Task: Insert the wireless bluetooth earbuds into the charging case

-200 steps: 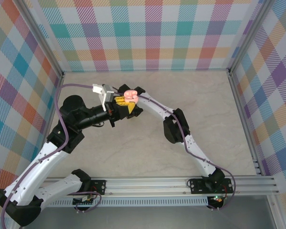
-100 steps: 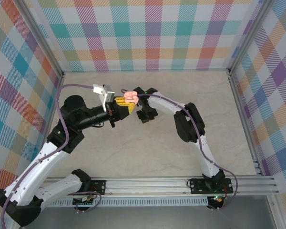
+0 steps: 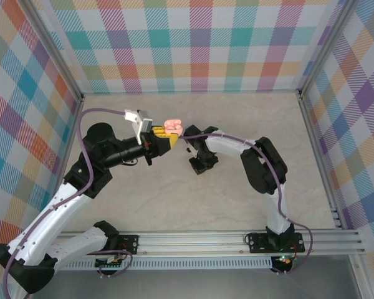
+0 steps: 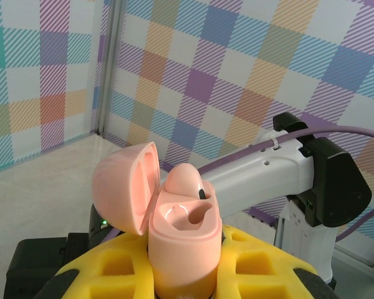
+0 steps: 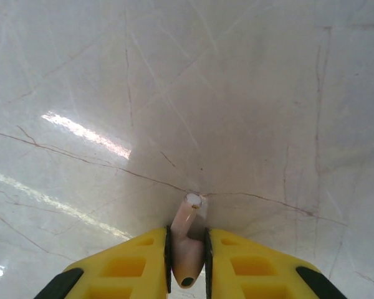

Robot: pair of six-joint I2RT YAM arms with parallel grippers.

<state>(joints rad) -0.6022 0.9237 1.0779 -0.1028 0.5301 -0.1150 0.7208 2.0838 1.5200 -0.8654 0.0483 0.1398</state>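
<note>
Right pincer [image 5: 187,235] pinches a pink earbud [image 5: 187,252] between its pads, stem tip seemingly touching the table [image 5: 249,93].

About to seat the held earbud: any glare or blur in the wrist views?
Right wrist view: bright glare streaks on the table at left, clear of the earbud, which is sharp in the right end effector. Left wrist view: charging case crisp, evenly lit, no glare.

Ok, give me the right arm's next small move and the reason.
Probably lift the right gripper toward the charging case and aim the earbud stem-first at its empty socket. It pinches that earbud close to the table, while the left gripper holds the case up, lid open, another earbud seated.
</note>
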